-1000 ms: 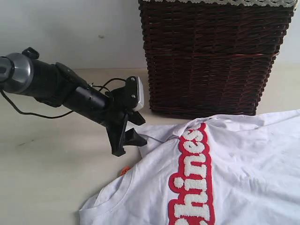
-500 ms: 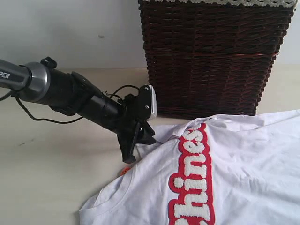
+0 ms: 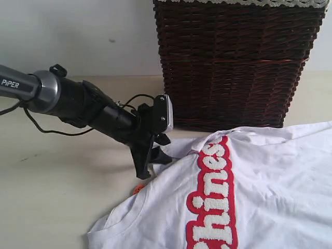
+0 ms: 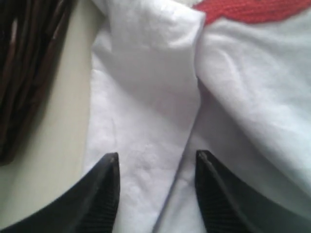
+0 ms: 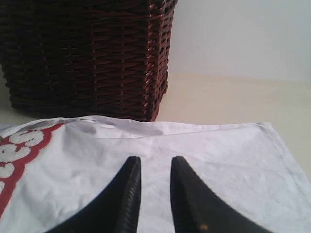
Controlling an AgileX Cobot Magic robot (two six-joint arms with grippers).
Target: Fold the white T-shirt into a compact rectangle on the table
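Item 1, white T-shirt (image 3: 275,181): lying spread on the tabletop (image 3: 52,197) in front of the wicker basket (image 3: 233,62). Red-edged letters (image 3: 215,202) facing up, orange tag (image 3: 137,189) peeping out by the collar.

Item 2, my L fingers (image 4: 104,194): I'm holding them apart, straddling a fold of the sleeve next to the basket. Nothing pinched; tips possibly touching the cloth, the view being too blurry to say.

Item 3, my R fingers (image 5: 129,199): I'm holding them up at the shirt's near side w/ a narrow gap, gripping nothing.
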